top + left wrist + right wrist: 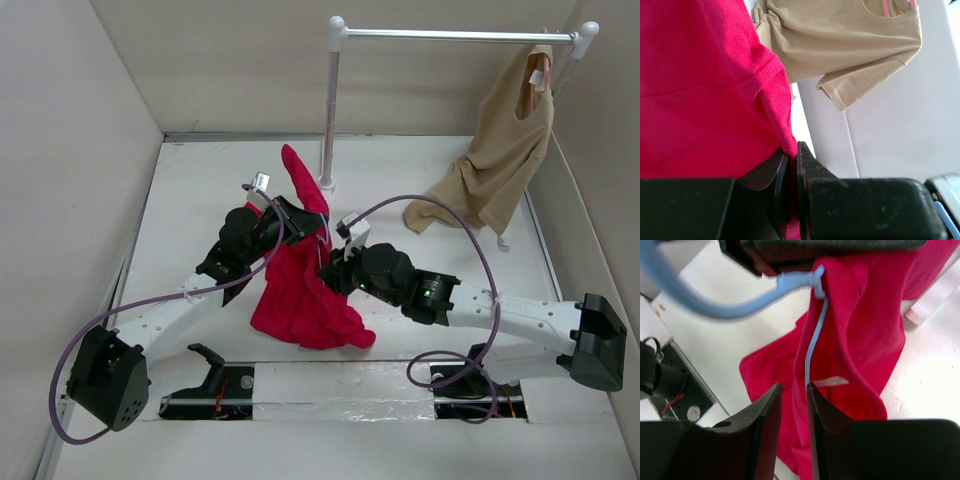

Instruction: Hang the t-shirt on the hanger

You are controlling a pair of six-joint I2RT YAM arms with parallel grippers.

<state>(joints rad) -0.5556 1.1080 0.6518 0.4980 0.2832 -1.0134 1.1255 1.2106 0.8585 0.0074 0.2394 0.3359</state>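
The red t-shirt [300, 290] hangs bunched from my left gripper [297, 215], its lower part resting on the table. In the left wrist view my left gripper [792, 150] is shut on a fold of the shirt [700, 90]. In the right wrist view the light-blue wire hanger [812, 340] hangs inside the shirt [860, 330], its hook curving to the upper left, near the white neck label [830, 382]. My right gripper [794, 387] is narrowly open, with the hanger wire and a shirt fold between its jaws. It sits at the shirt's right side [330, 268].
A tan garment [505, 150] hangs on a pink hanger from the white rail [455, 36] at the back right. The rail's left pole [328, 120] stands just behind the shirt. Walls enclose the table on the left, back and right.
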